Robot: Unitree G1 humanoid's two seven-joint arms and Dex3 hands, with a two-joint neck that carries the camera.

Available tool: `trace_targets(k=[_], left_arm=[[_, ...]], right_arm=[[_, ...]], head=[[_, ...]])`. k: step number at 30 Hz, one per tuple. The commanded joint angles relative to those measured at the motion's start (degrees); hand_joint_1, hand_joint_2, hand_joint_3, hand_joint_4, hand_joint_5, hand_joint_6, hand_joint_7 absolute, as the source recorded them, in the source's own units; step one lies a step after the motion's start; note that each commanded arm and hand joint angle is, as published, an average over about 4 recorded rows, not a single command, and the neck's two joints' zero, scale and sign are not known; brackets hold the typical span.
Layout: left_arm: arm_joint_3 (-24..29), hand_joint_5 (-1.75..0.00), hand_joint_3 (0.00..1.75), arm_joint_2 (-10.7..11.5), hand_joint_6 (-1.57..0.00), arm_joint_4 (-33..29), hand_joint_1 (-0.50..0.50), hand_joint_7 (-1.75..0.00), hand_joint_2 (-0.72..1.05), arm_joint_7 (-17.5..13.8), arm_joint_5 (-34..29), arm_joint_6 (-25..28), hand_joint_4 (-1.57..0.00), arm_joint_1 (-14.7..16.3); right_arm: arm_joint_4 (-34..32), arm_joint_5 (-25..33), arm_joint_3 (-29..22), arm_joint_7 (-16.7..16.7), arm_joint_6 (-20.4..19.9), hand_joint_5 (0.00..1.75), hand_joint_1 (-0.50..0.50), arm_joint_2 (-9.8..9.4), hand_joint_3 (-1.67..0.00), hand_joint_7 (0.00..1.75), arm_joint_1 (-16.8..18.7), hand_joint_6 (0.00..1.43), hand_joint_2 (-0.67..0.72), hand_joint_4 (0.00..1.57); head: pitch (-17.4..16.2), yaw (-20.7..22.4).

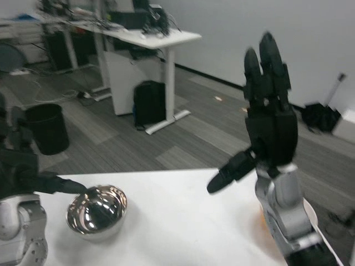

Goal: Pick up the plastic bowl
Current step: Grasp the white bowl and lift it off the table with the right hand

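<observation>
Nearest: white table [183,221], bare & smooth w/ a soft sheen, its far edge running across mid-frame. On its left part sits the bowl [97,210], upright, shiny w/ a mirror-like inside – looks metallic rather than plastic, can't tell material for sure. Left hand [25,177] at the pic's left edge, low over the table; one of its fingers [69,187] stretches out to the bowl's far-left rim, touching or just shy of it, can't tell which. Rest of that hand blurred & partly cut off, so can't tell if it's wide or closed; nothing seen held.

Right hand [269,119] raised well above the table on the right, upright, back of the hand toward cam, fingers straight & together pointing up, thumb stuck out to the left – spread, holding nothing. Well apart from the bowl. Faint orange patch [262,217] on the table beside the right forearm, mostly hidden.

Beyond: grey striped carpet floor [205,133]. Black bin [47,127] on the floor at left. Further back a white desk [150,39] cluttered w/ dark equipment & cables, black bag [150,102] under it. Dark bag [319,117] by the pale wall [233,33] far right.
</observation>
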Motion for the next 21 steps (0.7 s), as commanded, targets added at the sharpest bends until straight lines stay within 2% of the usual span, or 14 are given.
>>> trace_targets(k=[1,8,12,16,19,21], left_arm=[[0.20,0.00,0.00,0.27,-0.39,0.91,-0.38,0.00,-0.50,0.15,-0.71,-0.49,-0.34,0.26],[0.05,0.00,0.00,0.82,-0.39,3.10,-0.37,0.00,-0.53,0.09,-1.55,-0.51,-0.37,-0.47],[0.18,0.00,0.00,1.17,-0.39,4.03,-0.37,0.00,-0.48,0.09,-1.72,-0.51,-0.37,-0.99],[1.25,0.00,0.02,1.21,-0.41,4.93,-0.39,0.00,-0.50,0.15,-2.01,-0.35,-0.36,-1.74],[2.33,0.00,0.02,1.26,-0.40,5.35,-0.39,0.00,-0.50,0.13,-2.03,-0.33,-0.34,-2.18],[3.34,0.00,0.00,1.34,-0.39,5.56,-0.39,0.00,-0.53,0.13,-1.99,-0.33,-0.34,-2.49]], right_arm=[[-7.22,-1.04,-4.69,-0.66,4.11,0.00,-0.46,0.23,0.00,0.00,2.98,0.00,0.53,0.00],[-18.10,-1.54,-11.22,-0.77,13.52,0.00,-0.46,1.64,0.00,0.00,7.20,0.00,0.47,0.00],[-20.47,1.09,-13.90,-0.63,15.89,0.00,-0.46,1.81,0.00,0.00,9.71,0.00,0.44,0.00],[-20.65,8.37,-18.91,0.46,15.21,0.00,-0.46,-0.01,0.00,0.00,13.51,0.00,0.41,0.00],[-20.65,10.85,-23.74,1.17,15.27,0.00,-0.46,-1.70,0.00,0.00,17.35,0.00,0.41,0.00],[-20.60,14.63,-27.35,3.94,17.07,0.00,-0.46,-3.15,0.00,0.00,19.90,0.00,0.41,0.00]], head=[[-1.46,-3.10],[-4.03,-6.19],[-4.76,-7.52],[-5.05,-9.87],[-5.54,-11.78],[-5.69,-12.77]])
